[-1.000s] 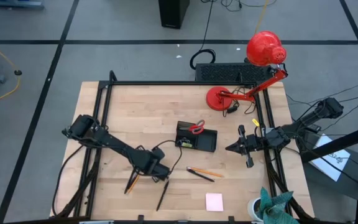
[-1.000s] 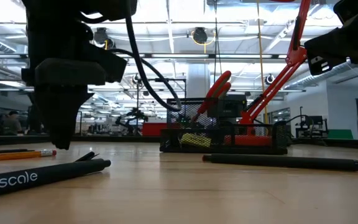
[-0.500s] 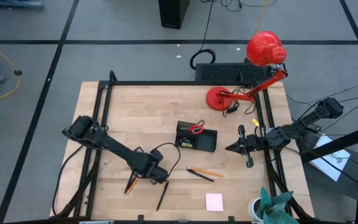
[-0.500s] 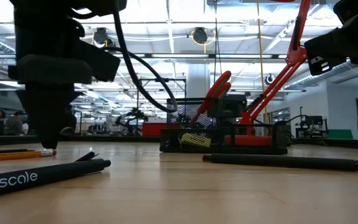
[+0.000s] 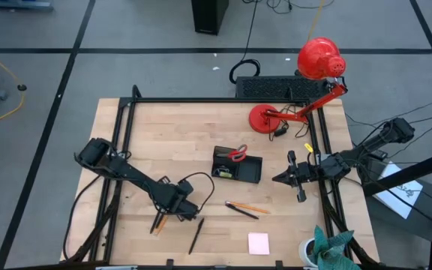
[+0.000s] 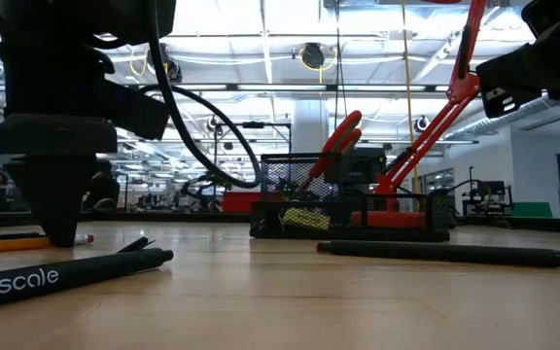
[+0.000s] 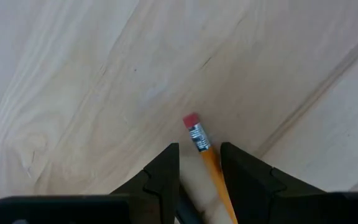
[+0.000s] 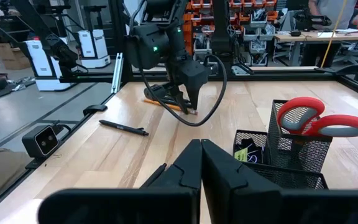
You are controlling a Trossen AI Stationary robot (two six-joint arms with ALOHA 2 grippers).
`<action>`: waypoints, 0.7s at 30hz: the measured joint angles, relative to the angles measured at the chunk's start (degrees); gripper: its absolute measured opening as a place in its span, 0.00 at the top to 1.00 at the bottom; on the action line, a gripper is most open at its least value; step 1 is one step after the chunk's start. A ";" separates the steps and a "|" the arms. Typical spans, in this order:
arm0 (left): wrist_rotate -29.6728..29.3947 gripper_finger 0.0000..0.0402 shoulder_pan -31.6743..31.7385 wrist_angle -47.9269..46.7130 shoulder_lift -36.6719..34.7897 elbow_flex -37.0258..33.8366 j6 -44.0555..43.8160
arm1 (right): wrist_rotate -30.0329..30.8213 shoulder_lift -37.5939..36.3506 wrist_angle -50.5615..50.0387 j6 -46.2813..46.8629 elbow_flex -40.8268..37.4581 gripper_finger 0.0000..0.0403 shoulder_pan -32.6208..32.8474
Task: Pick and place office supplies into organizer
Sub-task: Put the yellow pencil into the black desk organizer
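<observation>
An orange pencil (image 7: 205, 154) lies flat on the wooden table at the near left, its pink eraser end (image 7: 191, 119) pointing toward the middle. My left gripper (image 7: 200, 163) points straight down over it, open, with one finger on each side of the pencil just behind the eraser; the high view shows that gripper (image 5: 178, 213) there too. The black mesh organizer (image 5: 236, 166) stands mid-table with red-handled scissors (image 5: 236, 154) upright in it. My right gripper (image 5: 282, 178) hangs shut and level at the right edge. My left gripper straddles the pencil's eraser end from above, fingers across it. The pencil lies close to one finger (image 7: 235, 168), and I cannot tell whether they touch. It rests flat on the table.
A black pen (image 5: 196, 236) lies next to the pencil. Another pen and pencil (image 5: 244, 208) lie right of centre, and a pink sticky-note pad (image 5: 258, 243) sits near the front edge. A red lamp (image 5: 306, 82) and a black keyboard (image 5: 272, 88) stand at the far right.
My left gripper has come down to the table and shifted a little toward the table's left and near edges, ending over the pencil's eraser end. The pencil has shifted slightly to the right.
</observation>
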 joint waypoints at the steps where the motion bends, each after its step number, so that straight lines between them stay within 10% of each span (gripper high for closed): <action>1: -0.27 0.68 0.11 0.36 0.00 -0.02 0.07 | 0.00 -0.02 0.01 0.00 0.00 1.00 0.00; 21: -6.05 0.96 5.35 6.11 0.28 -0.07 6.62 | 0.00 -0.02 0.03 0.26 0.00 1.00 0.00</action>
